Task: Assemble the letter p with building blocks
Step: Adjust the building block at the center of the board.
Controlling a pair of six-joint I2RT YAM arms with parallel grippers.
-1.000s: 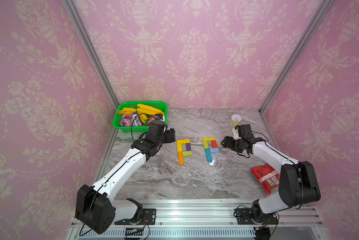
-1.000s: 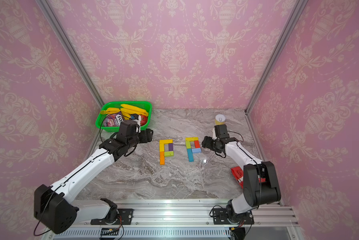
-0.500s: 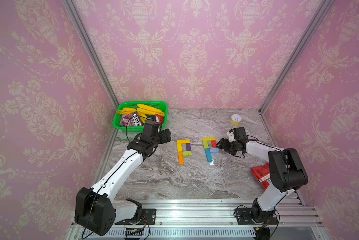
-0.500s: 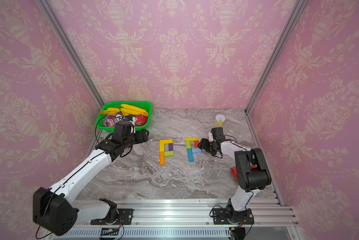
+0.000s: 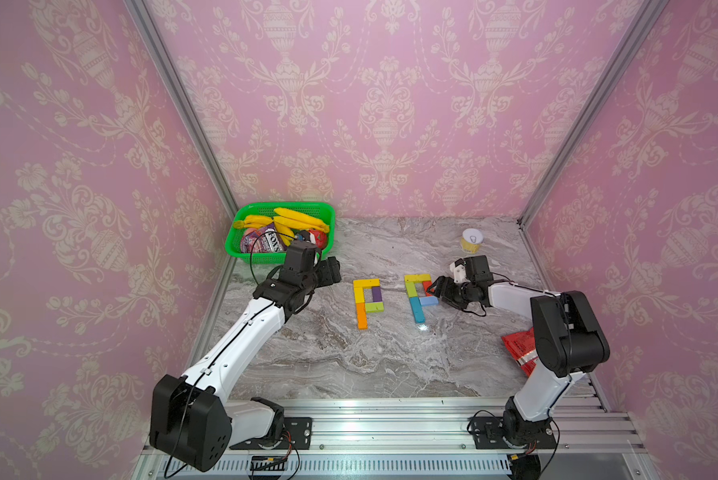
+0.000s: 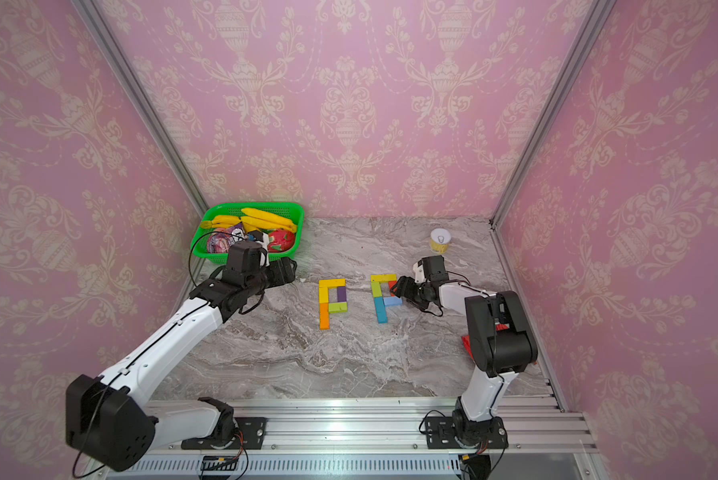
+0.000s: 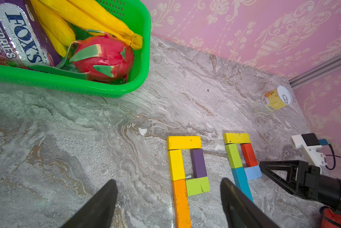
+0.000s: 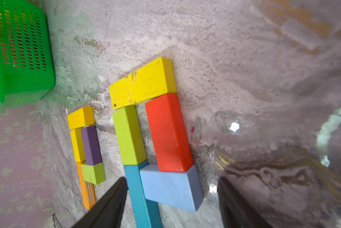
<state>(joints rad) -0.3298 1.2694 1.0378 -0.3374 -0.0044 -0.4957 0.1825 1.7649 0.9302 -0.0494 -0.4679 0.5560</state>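
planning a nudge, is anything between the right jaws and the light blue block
Nothing visible does. In the right wrist view the light blue block lies just ahead of the right gripper, facing the gap of its open jaws. The red block and teal block touch it elsewhere, not in front.

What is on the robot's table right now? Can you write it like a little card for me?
left letter: P of flat rectangular blocks, two yellow, purple, lime green, orange
right letter: P of flat rectangular blocks, yellow, lime green, red, light blue, teal
left gripper: open, empty, between green plastic basket and left letter
right gripper: open, empty, tips at the light blue rectangular block; touching cannot be told
also there: yellow tin can, red foil snack packet
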